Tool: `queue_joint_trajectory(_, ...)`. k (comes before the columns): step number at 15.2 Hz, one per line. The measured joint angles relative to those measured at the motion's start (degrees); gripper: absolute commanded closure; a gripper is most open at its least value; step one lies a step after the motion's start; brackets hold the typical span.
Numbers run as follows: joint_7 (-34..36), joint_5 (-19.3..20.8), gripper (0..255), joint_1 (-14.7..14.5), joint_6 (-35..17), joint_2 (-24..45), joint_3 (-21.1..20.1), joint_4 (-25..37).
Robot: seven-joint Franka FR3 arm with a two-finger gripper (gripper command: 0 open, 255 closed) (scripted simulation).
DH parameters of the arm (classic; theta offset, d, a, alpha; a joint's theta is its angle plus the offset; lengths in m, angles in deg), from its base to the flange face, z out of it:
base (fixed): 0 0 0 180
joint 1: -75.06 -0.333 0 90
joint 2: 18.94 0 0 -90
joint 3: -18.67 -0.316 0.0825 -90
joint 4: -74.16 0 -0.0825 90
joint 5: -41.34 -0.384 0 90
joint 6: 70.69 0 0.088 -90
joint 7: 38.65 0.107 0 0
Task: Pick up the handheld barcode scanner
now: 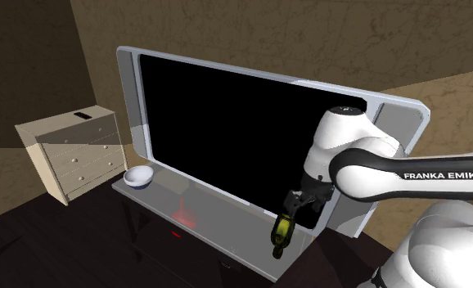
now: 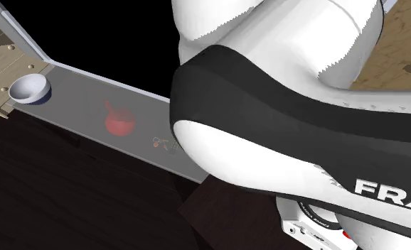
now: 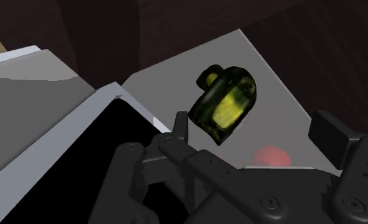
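Olive-yellow and glossy, the handheld barcode scanner (image 1: 284, 231) sits at the end of the grey bench (image 1: 218, 221) that lies on the shoulder view's right, close to the front edge. I cannot tell whether it rests flat on the bench or leans.

My black tool (image 1: 300, 209) hangs just above the scanner, at the end of the white arm (image 1: 366, 164). In the wrist view the tool (image 3: 254, 125) is released. Its two fingers (image 3: 179, 124) stand wide apart, and the scanner (image 3: 227, 105) lies beyond and between them, with bare bench (image 3: 265, 76) showing around it. One finger comes close to the scanner's edge, the other is clearly apart from it, so nothing is grasped.

A red, see-through thing (image 1: 186, 214) lies near the middle of the bench. A white bowl (image 1: 138, 176) stands at the opposite end from the scanner, well apart from it. A tall grey-framed black panel (image 1: 227, 131) stands along the bench's back edge. A pale chest of drawers (image 1: 75, 155) stands beyond the bowl's end, on the dark floor.

In the second exterior view the arm (image 2: 268, 92) blocks much of the scene. Beside it I see the bowl (image 2: 30, 89) and the red thing (image 2: 119, 122) on the bench (image 2: 83, 99).
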State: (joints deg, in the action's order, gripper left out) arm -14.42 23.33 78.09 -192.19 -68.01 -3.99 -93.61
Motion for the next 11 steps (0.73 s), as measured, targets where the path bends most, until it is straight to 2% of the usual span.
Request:
queue_joint_trajectory(4, 8.63, -2.88, 0, 1.42, -12.28, 8.28, -7.97, -2.84)
queue_joint_trajectory(6, 13.2, -3.22, 0, 3.63, -19.11, 13.96, -12.38, -3.44)
queue_joint_trajectory(7, 15.89, -2.99, 0, 5.03, -22.05, 16.57, -14.75, -3.48)
queue_joint_trajectory(9, 21.88, -0.68, 0, 10.47, -29.93, 23.98, -20.83, -3.4)
queue_joint_trajectory(11, 26.25, 1.4, 0, 14.02, -34.07, 27.68, -24.89, -3.43)
